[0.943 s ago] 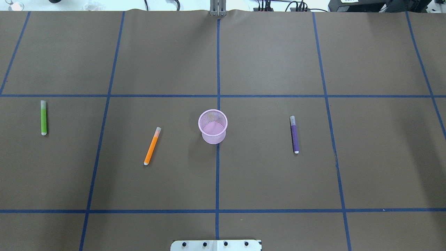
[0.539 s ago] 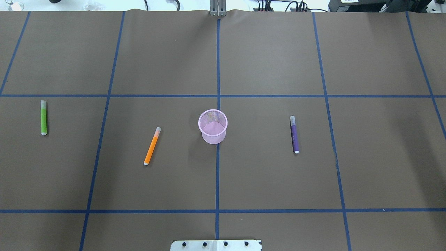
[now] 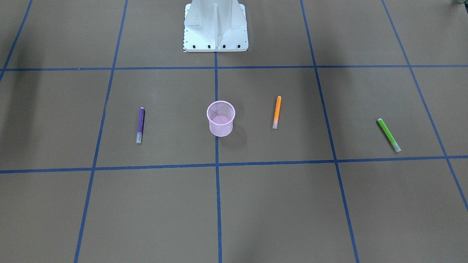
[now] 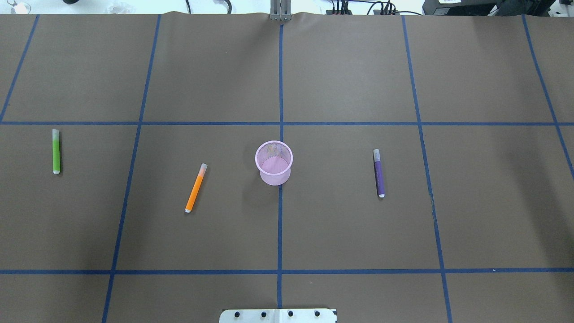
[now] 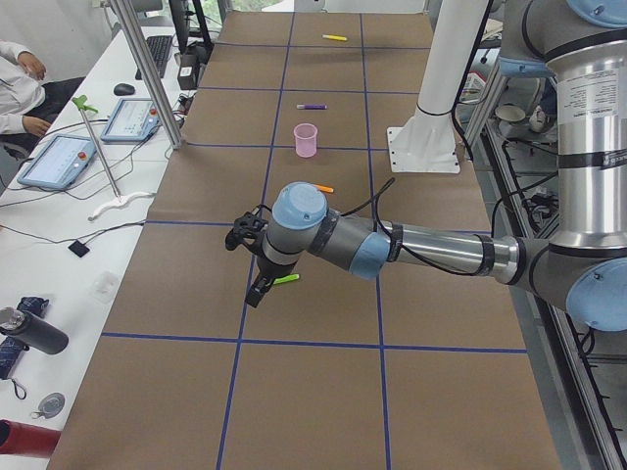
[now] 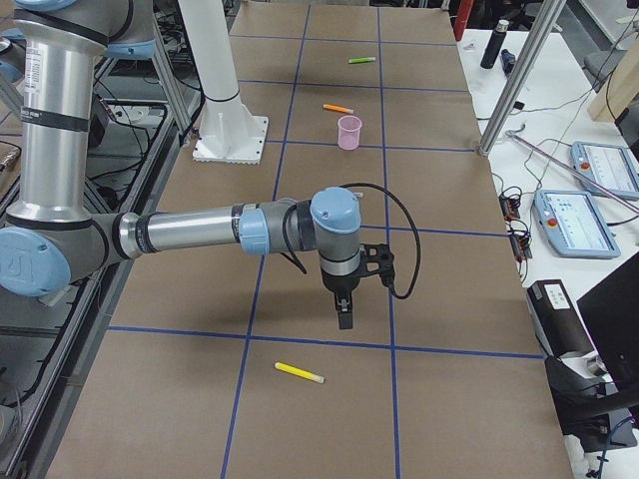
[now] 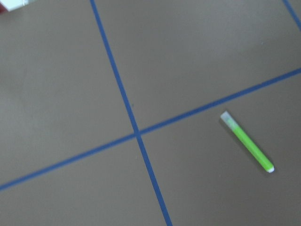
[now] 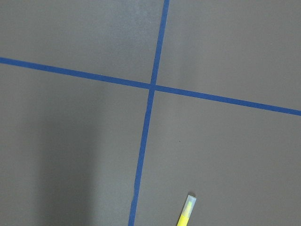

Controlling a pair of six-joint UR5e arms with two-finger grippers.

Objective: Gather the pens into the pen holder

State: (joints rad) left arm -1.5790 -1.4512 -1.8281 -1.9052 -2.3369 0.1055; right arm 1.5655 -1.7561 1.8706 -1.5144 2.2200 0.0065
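The pink mesh pen holder [image 4: 274,176] stands upright at the table's centre, with no pen showing inside. Three pens lie flat around it: orange [image 4: 196,188] just to its left, green [image 4: 56,151] far left, purple [image 4: 379,173] to the right. A yellow pen [image 6: 299,373] lies off at the right end of the table. My left gripper [image 5: 257,291] hovers high above the table. The right gripper [image 6: 344,317] hangs above the table, short of the yellow pen. Both are open.
The white robot base [image 3: 215,25] stands at the table's near edge. Blue tape lines grid the brown cover. Aluminium posts [image 5: 147,69], tablets [image 5: 59,162] and a seated person [image 5: 20,88] are on the operators' side.
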